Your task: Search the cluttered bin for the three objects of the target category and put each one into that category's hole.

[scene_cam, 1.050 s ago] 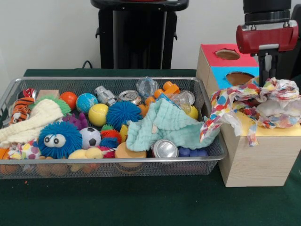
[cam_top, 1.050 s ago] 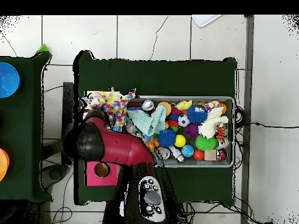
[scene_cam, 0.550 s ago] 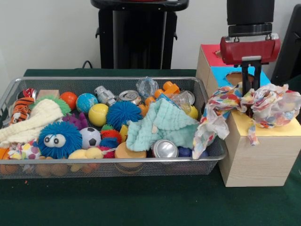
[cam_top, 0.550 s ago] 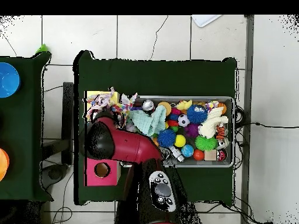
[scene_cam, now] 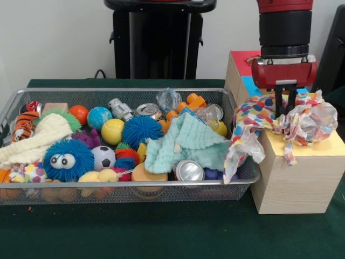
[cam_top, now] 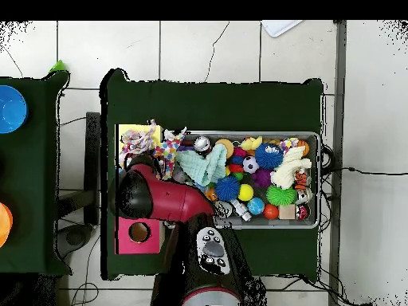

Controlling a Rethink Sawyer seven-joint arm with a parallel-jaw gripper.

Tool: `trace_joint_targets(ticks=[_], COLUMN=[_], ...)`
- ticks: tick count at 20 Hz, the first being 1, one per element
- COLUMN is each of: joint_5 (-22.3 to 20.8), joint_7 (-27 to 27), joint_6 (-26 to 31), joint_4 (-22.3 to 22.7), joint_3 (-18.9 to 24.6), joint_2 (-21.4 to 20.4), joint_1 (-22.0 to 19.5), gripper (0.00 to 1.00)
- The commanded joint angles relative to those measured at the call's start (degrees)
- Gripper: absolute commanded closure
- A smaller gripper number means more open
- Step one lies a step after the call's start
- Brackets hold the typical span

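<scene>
Fingers (scene_cam: 285,103) of the red and black gripper (scene_cam: 284,108) point down over the wooden sorting box (scene_cam: 294,178), pressed together on a multicoloured spotted cloth (scene_cam: 280,121). One end of the cloth bunches on the yellow top of the box; the other end droops over the right rim of the wire mesh bin (scene_cam: 124,191).

Inside the bin lie a mint green cloth (scene_cam: 186,143), a blue fuzzy ball with eyes (scene_cam: 68,159), a spiky blue ball (scene_cam: 141,130), a yellow ball (scene_cam: 112,131), a small football (scene_cam: 103,157), a globe ball (scene_cam: 99,117), an orange ball (scene_cam: 79,114), a cream cloth (scene_cam: 38,139), a striped tiger toy (scene_cam: 23,125) and four metal cans (scene_cam: 188,170), one near the front and three (scene_cam: 147,110) near the back.

Since a second ago the arm has shifted leftward over the box in the front view, and the cloth has gathered closer to the bin's corner.

From above, the box shows a pink panel with a round hole (cam_top: 139,232). Bin and box stand on a dark green tabletop (scene_cam: 161,232), with white tiled floor (cam_top: 239,48) around and a pale wall behind.
</scene>
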Motion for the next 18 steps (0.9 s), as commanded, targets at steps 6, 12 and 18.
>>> trace_joint_targets(ticks=[6, 12, 18], joint_5=[7.14, 13.81, 17.6], joint_7=[15.22, 18.14, 18.67], joint_6=[0.71, 2.11, 0.05], joint_4=[-2.1, -1.64, -1.2], joint_3=[-5.75, -6.73, -4.45], joint_2=[6.1, 6.03, 6.6], joint_1=[9.33, 13.89, 14.16], gripper=[1.0, 1.0, 1.0])
